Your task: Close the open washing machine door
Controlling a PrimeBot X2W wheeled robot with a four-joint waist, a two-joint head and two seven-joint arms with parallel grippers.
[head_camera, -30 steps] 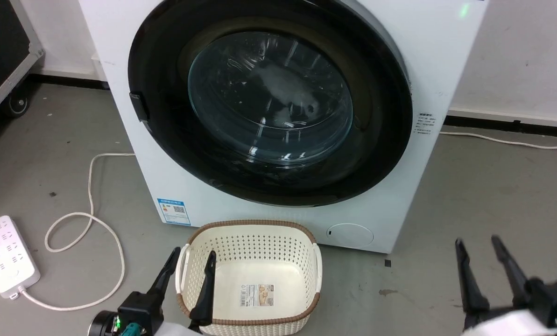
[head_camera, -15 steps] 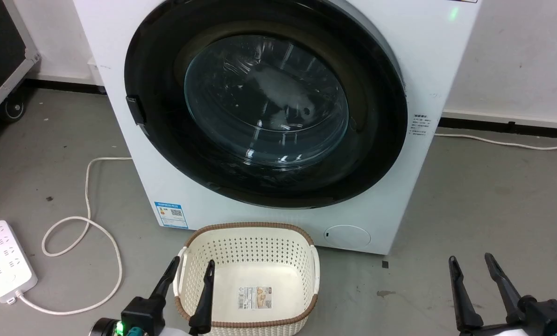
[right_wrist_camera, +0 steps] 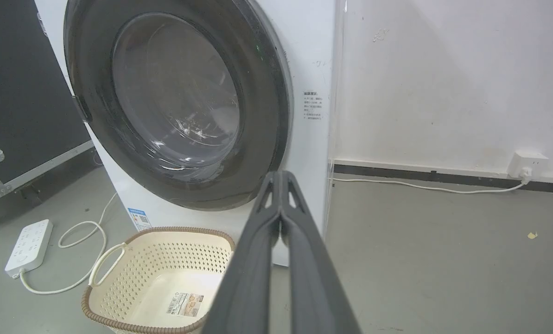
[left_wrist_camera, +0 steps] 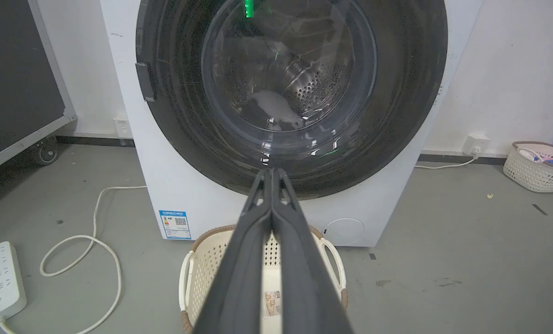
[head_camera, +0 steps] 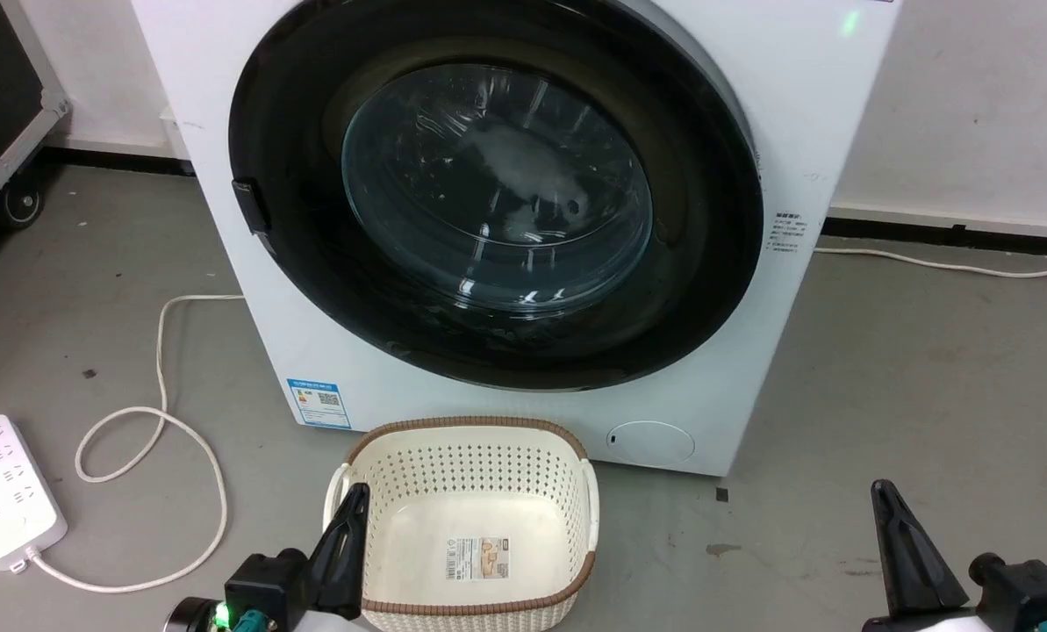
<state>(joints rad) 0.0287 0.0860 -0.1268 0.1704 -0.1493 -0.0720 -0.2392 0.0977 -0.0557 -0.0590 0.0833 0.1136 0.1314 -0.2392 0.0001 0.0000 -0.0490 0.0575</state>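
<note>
**A:** Head view: the washing machine door [head_camera: 497,193] lies flat against the washing machine [head_camera: 804,114]. How would it handle?
**B:** Probably stiff, hinged and glass-bowled. Push its rim by the black tab [head_camera: 251,204].
**A:** Left wrist view: left gripper [left_wrist_camera: 271,178], jaws together.
**B:** Right wrist view: right gripper [right_wrist_camera: 281,181], the same.

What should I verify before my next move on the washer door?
1. Large round black-rimmed washing machine door lying flat against the white boxy washing machine: ok.
2. Door latch caught: cannot tell.
3. State of left gripper: shut, empty, apart from the door: ok.
4. State of right gripper: shut, empty, low at the right: ok.
5. Floor ahead free: not ok; a cream perforated plastic basket stands right before the machine.
</note>
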